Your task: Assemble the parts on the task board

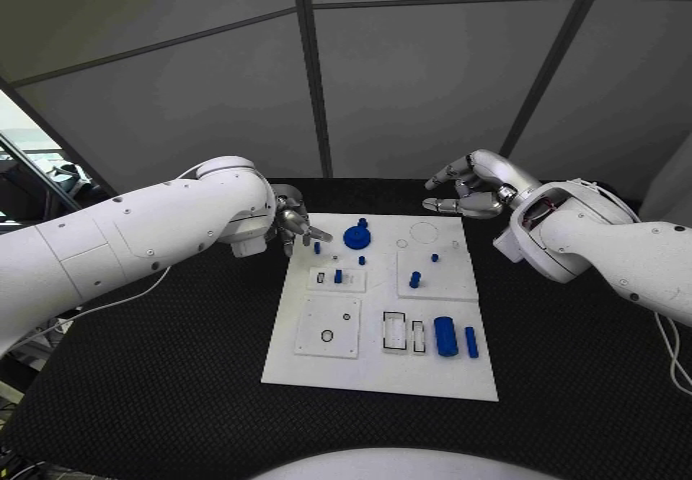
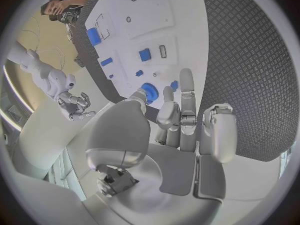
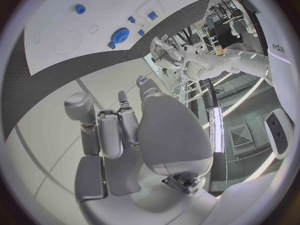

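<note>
Early in the job by my read: neither of my hands has a part yet, and most blue pieces sit loose or half-placed on the flat white plastic task board (image 1: 378, 375).

Left hand (image 1: 294, 228) hangs at the board's far-left corner, fingers (image 2: 186, 92) nearly closed, nothing in them. Closest target is the small blue peg left of the round blue toothed disc, gear-like (image 1: 356, 238), just beside my fingertips. Right hand (image 1: 473, 190) is lifted behind the board's far-right corner, fingers loosely curled and apart, holding nothing.

Next move, as I judge it: left hand comes down over the peg and pinches it.

Other parts: small blue pegs (image 1: 414, 279) standing upright mid-board, a smooth blue cylinder (image 1: 444, 336) and a slimmer blue bar (image 1: 470, 342) lying side by side near the right edge, next to rectangular black-outlined slots (image 1: 394, 331). All parts look like hard matte plastic. The table (image 1: 173, 380) is covered in a black textured mat.
</note>
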